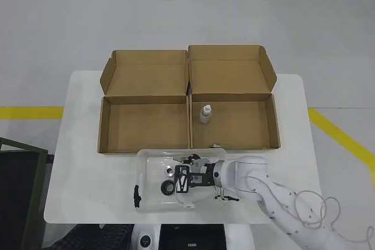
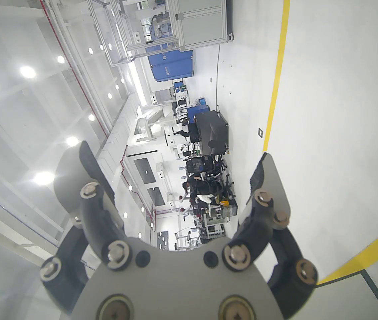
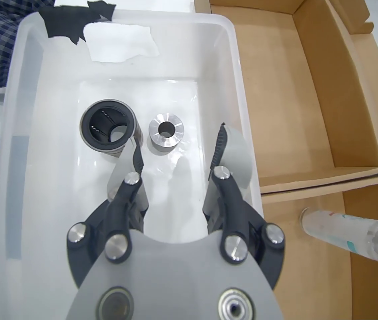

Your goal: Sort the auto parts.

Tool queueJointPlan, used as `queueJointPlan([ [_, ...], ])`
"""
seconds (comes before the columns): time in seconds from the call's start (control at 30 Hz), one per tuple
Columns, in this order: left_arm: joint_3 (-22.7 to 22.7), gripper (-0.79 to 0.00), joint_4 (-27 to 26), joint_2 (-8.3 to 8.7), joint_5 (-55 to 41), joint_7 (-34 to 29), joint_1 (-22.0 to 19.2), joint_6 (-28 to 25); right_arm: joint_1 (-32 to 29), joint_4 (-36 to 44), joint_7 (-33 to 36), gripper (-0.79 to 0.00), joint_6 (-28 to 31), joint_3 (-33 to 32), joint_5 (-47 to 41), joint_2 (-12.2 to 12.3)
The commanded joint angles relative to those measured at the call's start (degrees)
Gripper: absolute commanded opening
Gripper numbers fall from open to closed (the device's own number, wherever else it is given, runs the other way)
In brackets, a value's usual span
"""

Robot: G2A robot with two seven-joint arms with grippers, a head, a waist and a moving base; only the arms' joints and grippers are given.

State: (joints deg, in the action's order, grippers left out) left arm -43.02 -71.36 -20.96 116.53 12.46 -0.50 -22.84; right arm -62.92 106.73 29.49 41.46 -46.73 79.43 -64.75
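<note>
- Right wrist view: right pincer released, jaws apart with nothing between them, held above the clear bin.
- Just ahead of it on the bin floor are a black bearing and a silver bushing, side by side with bores facing up and a narrow gap between them. One fingertip overlaps the bearing's outline; I cannot tell whether it touches.
- Same view, on the bin's end wall beyond the parts: torn black tape across the rim, with a white label just under it.
- The top view adds the layout. The bin sits on the white tabletop, close to its near edge. Both parts lie in the bin's left half, the bushing toward the boxes and the bearing toward the robot.
- Two open cardboard boxes stand just beyond the bin's far wall, side by side, lids folded back: the left-hand box and the right-hand box.
- The right-hand box holds a small white bottle beside the shared wall. Upright or lying: cannot tell.
- Edges: the right arm enters over the bin's right end. White tabletop shows past both ends of the bin.
- Left wrist view: left pincer released, grasping nothing, aimed away from the bin into a hall.
- Room: ceiling lights, a framed enclosure and a yellow line on pale floor.
</note>
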Motion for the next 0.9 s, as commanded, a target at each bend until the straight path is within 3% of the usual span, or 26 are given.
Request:
queueJointPlan([
  [0.0,0.0,0.000,0.0,0.00,0.0,0.0,0.0,0.0,0.3,-0.8,0.0,-0.400,0.0,0.3,0.1,-0.1],
  [0.87,0.0,0.000,0.0,0.00,0.0,0.0,0.0,0.0,7.4,-12.7,-2.5,-0.409,-0.5,8.2,-2.1,-4.0],
])
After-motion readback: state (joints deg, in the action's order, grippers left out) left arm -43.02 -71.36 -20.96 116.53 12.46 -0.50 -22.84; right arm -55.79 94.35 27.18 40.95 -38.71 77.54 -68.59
